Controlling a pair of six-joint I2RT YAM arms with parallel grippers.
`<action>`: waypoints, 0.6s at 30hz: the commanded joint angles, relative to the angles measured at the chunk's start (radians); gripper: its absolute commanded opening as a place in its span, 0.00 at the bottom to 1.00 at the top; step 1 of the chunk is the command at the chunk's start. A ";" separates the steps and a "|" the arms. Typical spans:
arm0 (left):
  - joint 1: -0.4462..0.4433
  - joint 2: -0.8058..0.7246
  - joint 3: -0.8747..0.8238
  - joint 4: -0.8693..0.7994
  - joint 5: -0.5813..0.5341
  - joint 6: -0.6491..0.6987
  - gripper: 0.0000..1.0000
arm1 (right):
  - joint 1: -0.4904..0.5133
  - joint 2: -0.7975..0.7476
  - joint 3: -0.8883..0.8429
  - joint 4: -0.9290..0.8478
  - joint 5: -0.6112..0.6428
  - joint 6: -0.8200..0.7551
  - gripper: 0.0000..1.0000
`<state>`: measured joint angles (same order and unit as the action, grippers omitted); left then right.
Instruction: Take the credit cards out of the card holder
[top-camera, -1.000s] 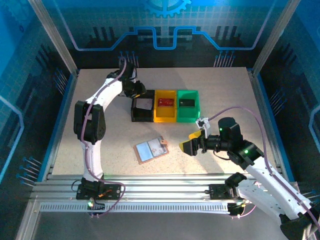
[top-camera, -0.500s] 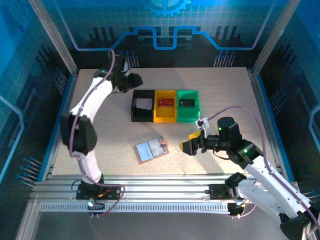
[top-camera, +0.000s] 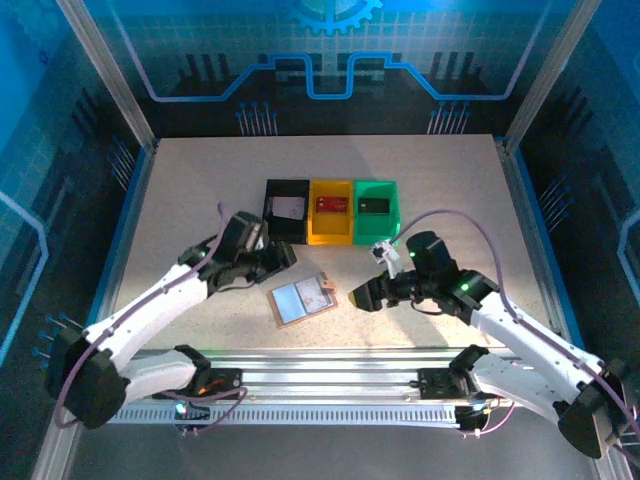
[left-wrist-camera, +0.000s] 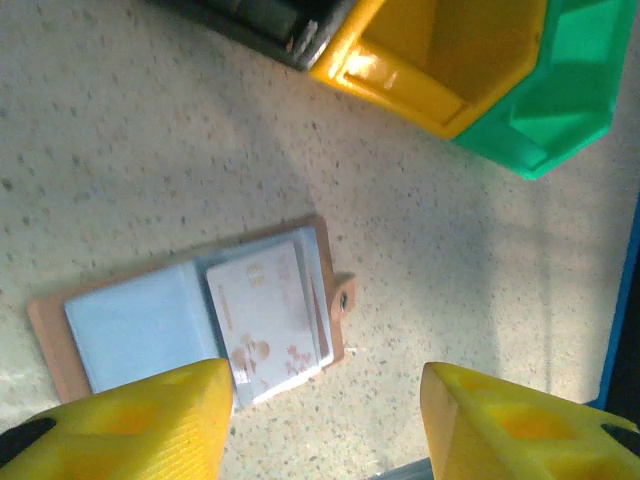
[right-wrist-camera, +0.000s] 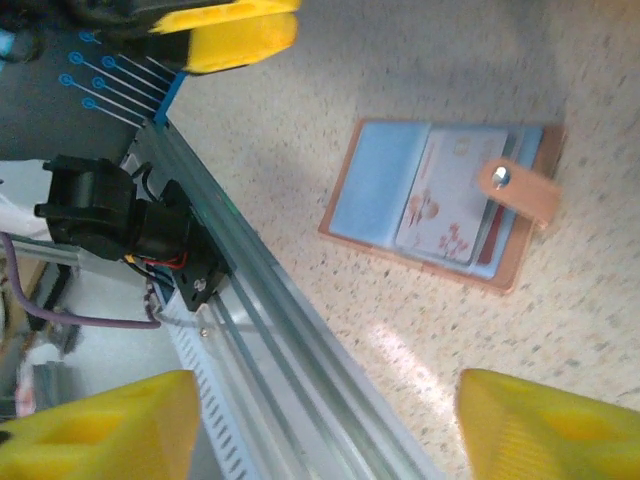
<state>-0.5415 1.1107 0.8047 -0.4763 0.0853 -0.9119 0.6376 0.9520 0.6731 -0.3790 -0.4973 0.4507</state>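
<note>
Card holder: the card holder lies open and flat on the bench, toward the near edge, in front of the three bins.
Card: a whitish card sits in the pocket on the snap-tab side.
Left claw: the left claw has its fingers apart and empty, just behind the holder and clear of it.
Right claw: the right claw has its fingers apart and empty, just beside the holder's tab edge, not touching.

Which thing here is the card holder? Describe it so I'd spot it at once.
On the speckled table, look in front of the row of three bins. The card holder lies open and flat there: pinkish-tan, with pale inner pockets, a whitish card on top and a small snap tab, unlike the boxy black, yellow and green bins.
</note>
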 joint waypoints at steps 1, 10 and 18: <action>-0.057 -0.090 -0.065 0.093 -0.100 -0.153 0.53 | 0.059 0.065 0.047 0.033 0.049 0.014 0.54; -0.239 -0.102 -0.235 0.235 -0.256 -0.368 0.48 | 0.104 0.302 0.063 0.187 0.018 0.111 0.29; -0.304 0.005 -0.235 0.298 -0.338 -0.414 0.45 | 0.103 0.422 0.075 0.236 0.098 0.147 0.24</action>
<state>-0.8326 1.0939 0.5694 -0.2249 -0.1833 -1.2858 0.7349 1.3415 0.7166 -0.1848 -0.4366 0.5724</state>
